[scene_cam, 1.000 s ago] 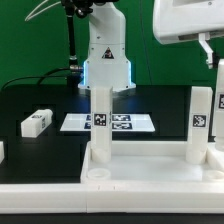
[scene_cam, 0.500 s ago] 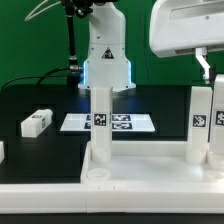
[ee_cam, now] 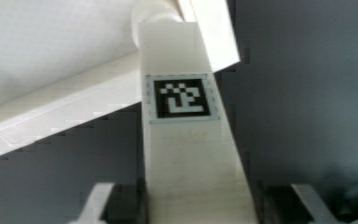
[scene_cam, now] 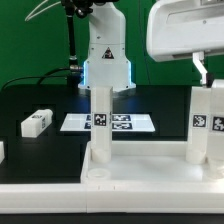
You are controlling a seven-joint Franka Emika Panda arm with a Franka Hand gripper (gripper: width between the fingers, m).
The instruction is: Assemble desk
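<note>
Gripper (scene_cam: 205,72) gripping leg (scene_cam: 207,125) at top, jaws closed on it. Leg standing upright on tabletop (scene_cam: 140,175) corner, exterior view's right. Probably seating it in socket. Next: keeping it vertical, twisting down. Other leg (scene_cam: 100,120) standing upright on tabletop.

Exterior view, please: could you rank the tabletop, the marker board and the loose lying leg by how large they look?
1. tabletop, though nearest the camera.
2. marker board, partly hidden by an upright leg.
3. loose leg.
</note>
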